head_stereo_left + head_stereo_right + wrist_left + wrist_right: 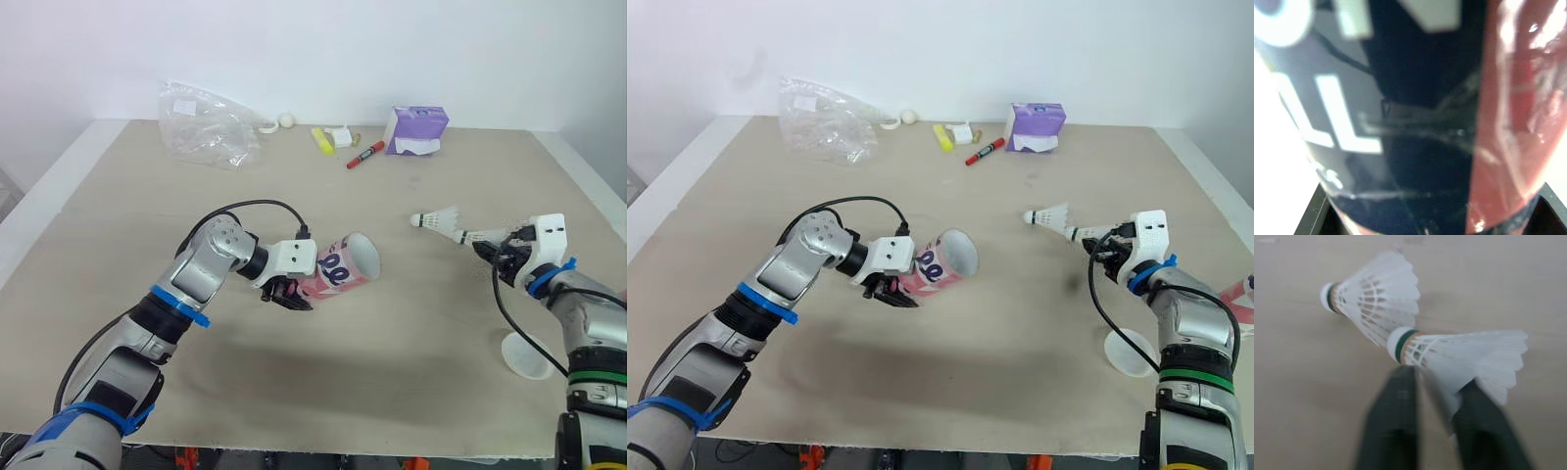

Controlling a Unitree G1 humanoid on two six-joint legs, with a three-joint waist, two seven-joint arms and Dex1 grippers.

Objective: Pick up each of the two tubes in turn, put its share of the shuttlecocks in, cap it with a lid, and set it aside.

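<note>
My left gripper (287,292) is shut on a pink tube (343,266) with blue lettering, held just above the table with its open mouth turned to the right. The left wrist view has the tube's wall (1415,122) pressed close between the fingers. Off to the right, my right gripper (493,245) is closing on the skirt of one of two separate white shuttlecocks (438,219), their cork tips pointing left toward the tube's mouth with a wide gap between. They appear as shuttlecocks (1400,328) in the right wrist view. A white lid (526,354) lies by my right forearm.
Along the table's far edge lie a crumpled clear plastic bag (206,124), a small white ball (286,119), a yellow highlighter (320,140), a red marker (364,155) and a purple tissue pack (416,129). A pink object (1244,294) peeks in at the right edge.
</note>
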